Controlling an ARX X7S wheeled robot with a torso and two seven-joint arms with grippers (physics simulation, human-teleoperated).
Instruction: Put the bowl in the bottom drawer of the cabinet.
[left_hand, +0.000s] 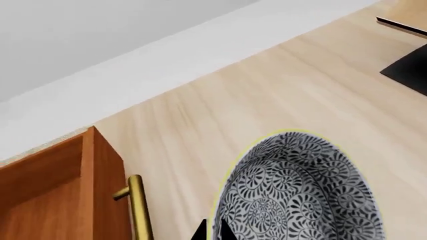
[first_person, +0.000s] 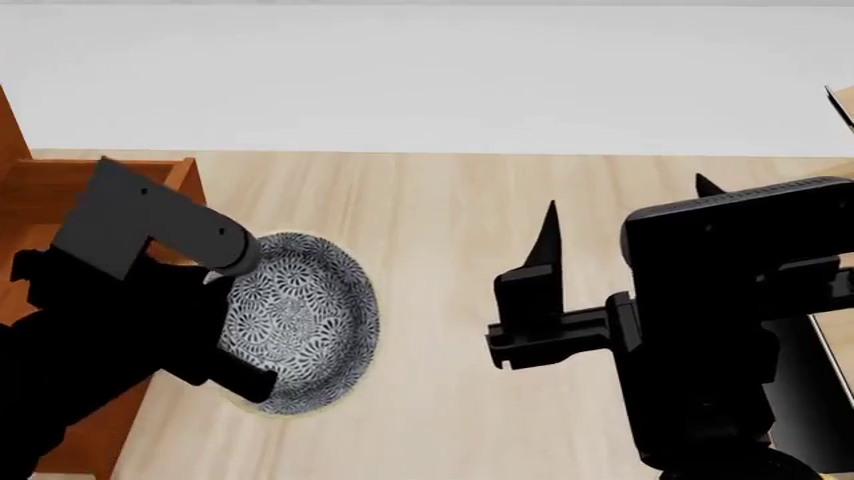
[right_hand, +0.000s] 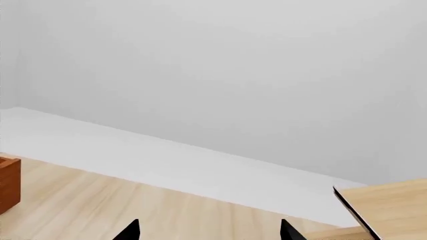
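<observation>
The bowl (first_person: 304, 318), white with a dense blue-grey floral pattern, hangs tilted on its edge over the pale wood floor. My left gripper (first_person: 251, 380) is shut on the bowl's rim. In the left wrist view its two black fingertips (left_hand: 227, 231) pinch the rim of the bowl (left_hand: 300, 192). The bottom drawer (first_person: 150, 172) stands pulled out of the reddish-brown cabinet (first_person: 11, 125), just left of the bowl. Its front (left_hand: 60, 195) carries a brass bar handle (left_hand: 137, 205). My right gripper (first_person: 625, 197) stands open and empty to the right, and its fingertips (right_hand: 128, 231) show wide apart.
A white skirting and wall (first_person: 427, 80) run along the back. A pale wooden rack (right_hand: 387, 205) with a black base (left_hand: 408, 70) stands at the far right. Bare wood floor (first_person: 441, 230) lies between the two arms.
</observation>
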